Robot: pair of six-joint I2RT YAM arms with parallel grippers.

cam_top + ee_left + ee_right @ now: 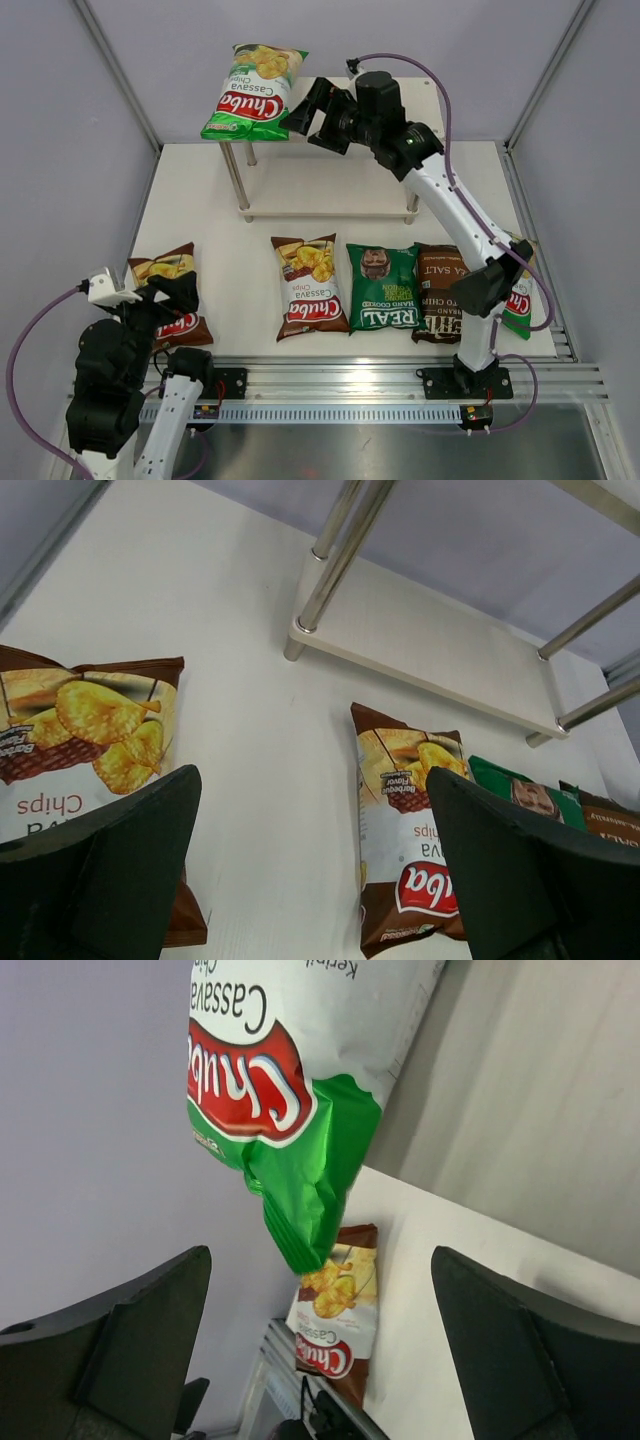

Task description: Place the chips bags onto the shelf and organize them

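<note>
Glossy foil, six chips bags counted from the top view: two light-green Chuba, two brown Chuba, one REAL, one dark-brown.
- Shelved light-green Chuba (255, 90) on the left end of the top board of the shelf (236, 180); "Chuba Cassava Chips" legible.
- Right gripper (303, 122) just beside that bag's right edge, fingers spread wide, holding nothing.
- Row on the table (230, 250): left brown Chuba (160, 268), upper part under the left gripper (172, 290); middle brown Chuba (308, 285); REAL bag (382, 285), "HAND COOKED"; dark-brown bag (438, 290), "SALT", partly covered by the right arm.
- Second light-green Chuba (520, 300) mostly hidden behind that arm.

Left wrist view: fingers (100, 880) far apart, nothing between.
- Both brown Chuba bags ahead, "Barbeque Flavor" on the middle one.
- REAL corner and dark-brown sliver at right.
- Shelf's lower board and shiny legs beyond.

Right wrist view: fingers (540, 1360) wide, empty.
- Shelved bag's green corner hanging just beyond them; "Chuba", "Cassava" upside down.
- One brown Chuba below on the table; which of the two, unclear.
</note>
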